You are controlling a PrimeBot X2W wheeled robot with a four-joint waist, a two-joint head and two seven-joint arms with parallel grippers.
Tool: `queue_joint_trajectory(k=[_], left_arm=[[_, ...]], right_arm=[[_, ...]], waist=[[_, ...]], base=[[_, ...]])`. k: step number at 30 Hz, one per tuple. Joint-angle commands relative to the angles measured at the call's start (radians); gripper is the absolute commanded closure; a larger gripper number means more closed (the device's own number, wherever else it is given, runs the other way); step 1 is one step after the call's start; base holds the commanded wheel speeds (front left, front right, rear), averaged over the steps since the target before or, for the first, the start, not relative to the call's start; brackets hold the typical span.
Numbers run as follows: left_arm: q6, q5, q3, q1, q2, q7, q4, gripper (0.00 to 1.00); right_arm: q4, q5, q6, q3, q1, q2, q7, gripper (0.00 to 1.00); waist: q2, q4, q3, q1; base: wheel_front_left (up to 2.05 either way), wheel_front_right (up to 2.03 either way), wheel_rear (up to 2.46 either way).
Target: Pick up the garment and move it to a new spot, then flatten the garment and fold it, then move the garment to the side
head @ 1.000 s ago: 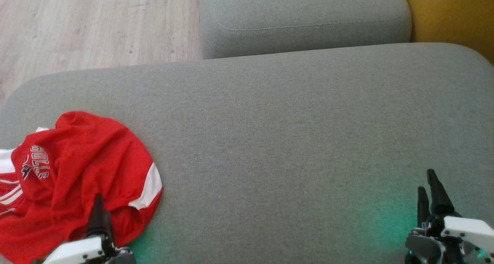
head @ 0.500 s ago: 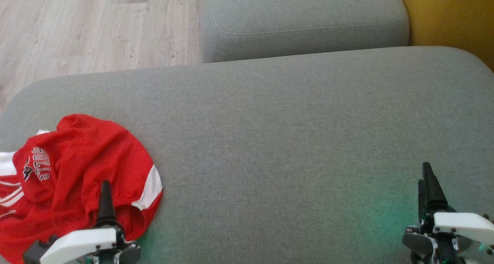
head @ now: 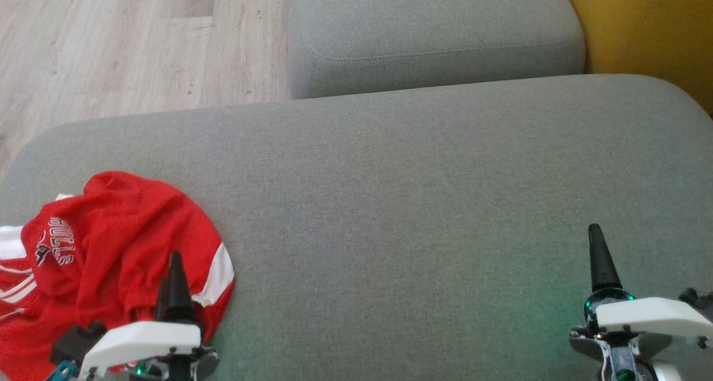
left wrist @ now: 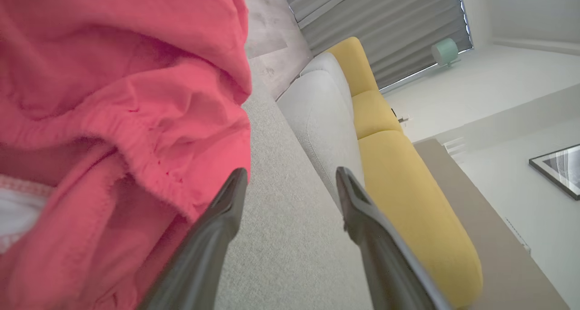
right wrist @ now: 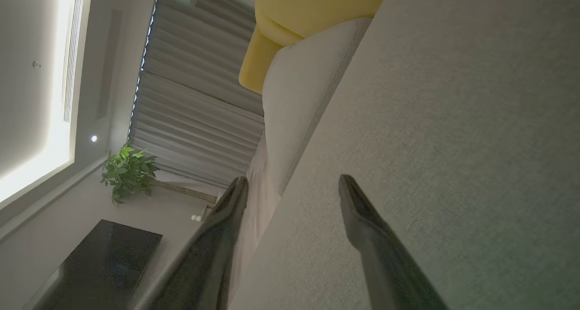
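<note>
Left gripper (head: 171,278) sits low at the near left with its jaws spread wide and nothing pinched between them. In the left wrist view, one of its dark fingers (left wrist: 217,228) lies right at the rumpled hem of the garment (head: 111,242), the other over bare grey seat cushion (head: 418,191). Whether that first finger actually touches the cloth is hard to call; it looks like a graze at most. The garment, a red mesh jersey with white stripes and lettering, lies in a crumpled heap at the left end of the cushion, close to the near edge. Over on the right, the right gripper (head: 599,258) has its jaws apart too, holding nothing, above bare cushion and well apart from the garment. Beyond lie a second grey cushion (head: 434,30), a yellow cushion (head: 652,24) and pale wood floor (head: 111,47).
</note>
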Motion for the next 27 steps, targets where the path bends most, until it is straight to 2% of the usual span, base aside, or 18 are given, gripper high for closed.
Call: queue_joint_trajectory(k=[1,27], left_arm=[[0.008,0.035,0.000,-0.029,0.013,-0.013,-0.044,0.00],[0.118,0.357,-0.110,-0.011,0.063,-0.086,-0.091,0.00]], right_arm=[[-0.045,-0.039,0.005,0.013,-0.019,-0.013,-0.012,0.00],[-0.098,-0.350,0.008,0.051,0.010,-0.010,-0.086,0.00]], waist=[[-0.0001,0.000,-0.002,0.0000],[-0.0001,-0.007,-0.033,-0.0001]], base=[[0.00,0.00,0.00],[0.00,0.00,0.00]])
